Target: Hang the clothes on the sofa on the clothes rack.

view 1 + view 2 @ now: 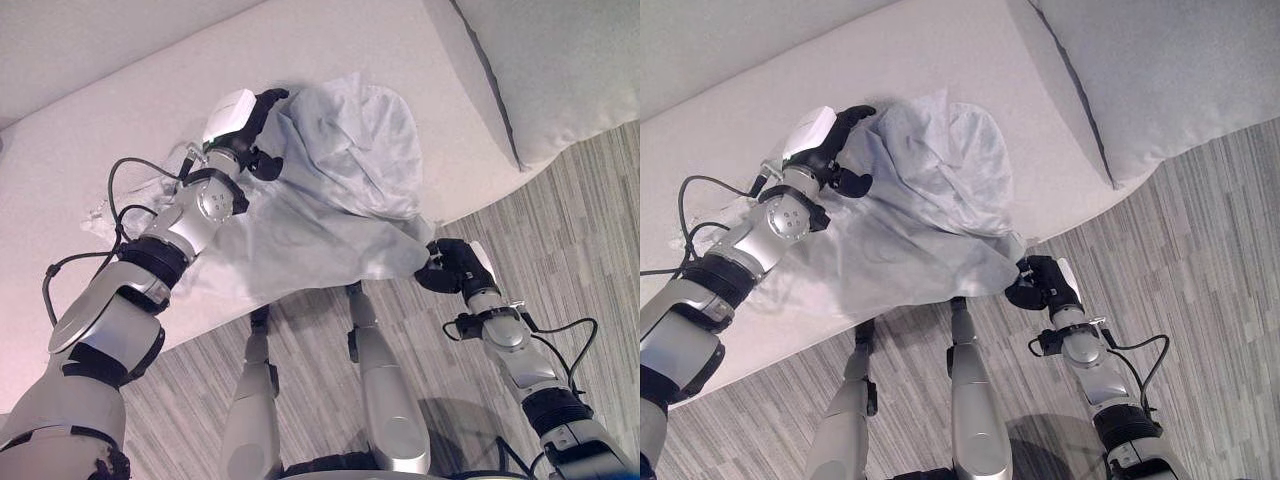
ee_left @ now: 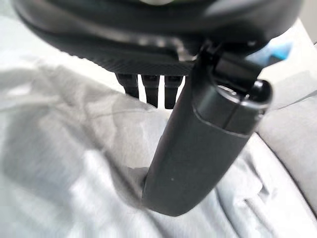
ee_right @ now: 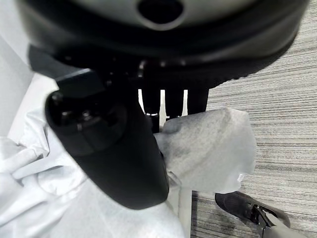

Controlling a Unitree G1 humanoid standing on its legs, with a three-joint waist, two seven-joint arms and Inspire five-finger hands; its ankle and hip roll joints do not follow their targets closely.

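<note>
A pale blue-grey garment lies spread on the white sofa seat, its lower edge hanging over the seat's front. My left hand is at the garment's far left edge, fingers open just above the cloth. In the left wrist view its thumb is over the cloth, with the fingers apart from it. My right hand is at the sofa's front edge, shut on the garment's lower right corner. In the right wrist view that corner sits pinched between thumb and fingers.
A large pale cushion leans on the sofa to the right of the garment. Grey striped flooring runs in front of the sofa. A crumpled white bit of cloth lies on the seat under my left forearm.
</note>
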